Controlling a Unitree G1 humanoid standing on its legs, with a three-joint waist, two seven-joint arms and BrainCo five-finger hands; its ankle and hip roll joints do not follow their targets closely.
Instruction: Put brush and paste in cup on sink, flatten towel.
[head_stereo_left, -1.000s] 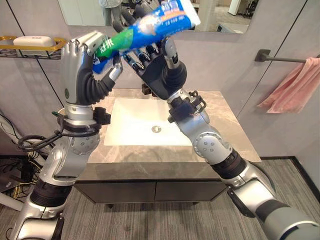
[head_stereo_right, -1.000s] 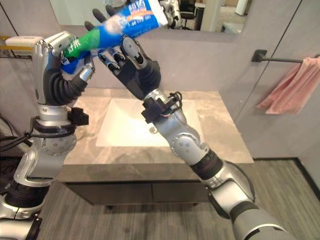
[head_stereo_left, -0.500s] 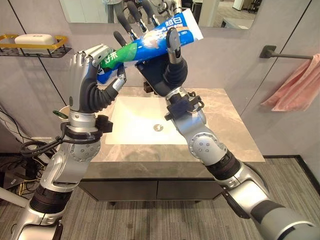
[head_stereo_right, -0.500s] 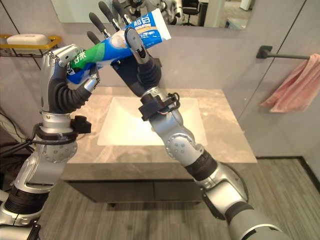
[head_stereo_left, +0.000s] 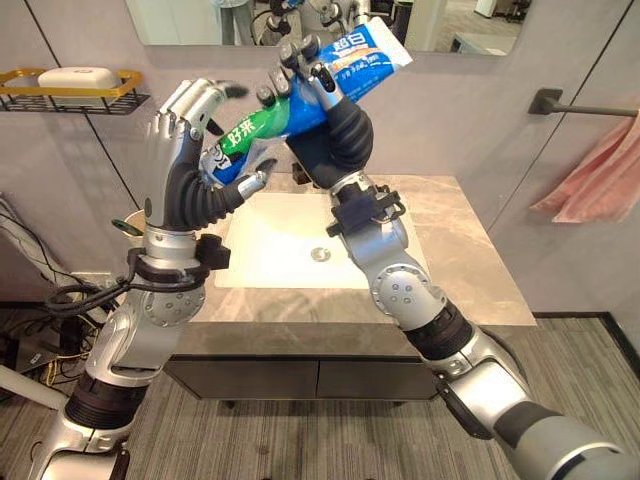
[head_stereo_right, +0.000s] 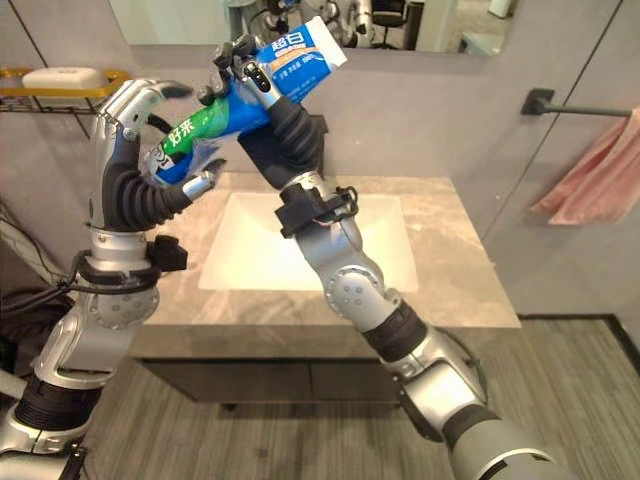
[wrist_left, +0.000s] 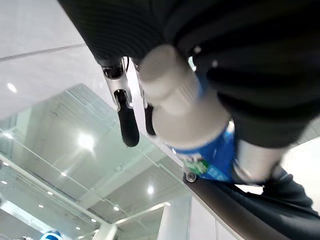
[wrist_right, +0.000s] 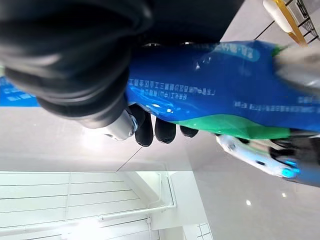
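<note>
The big blue-and-green toothpaste tube (head_stereo_left: 300, 90) is hanging in the air above the white rectangular sink basin (head_stereo_left: 290, 245), tilted, w/ its flat crimped end up toward the wall mirror (head_stereo_left: 330, 15) and its white cap end lower, on the robot's left. The right hand (head_stereo_left: 325, 110) is grasping the tube around its middle, fingers and thumb curled round it; the right wrist view is showing the dark fingertips wrapped under the blue body. The left hand (head_stereo_left: 190, 150) is sitting at the tube's lower green end, fingers half open and still bent, thumb reaching toward the cap – released, not clamping. In the left wrist view the white cap (wrist_left: 172, 97) is showing right by the palm.

The basin is sitting in a grey marble-look countertop (head_stereo_left: 450, 260). Left of the basin, on the wall, a gold wire shelf (head_stereo_left: 70, 95) is carrying a white soap bar (head_stereo_left: 68, 77). Right of the basin, well apart, a pink towel (head_stereo_left: 600, 170) is hanging bunched from a dark wall bar (head_stereo_left: 585, 105).
</note>
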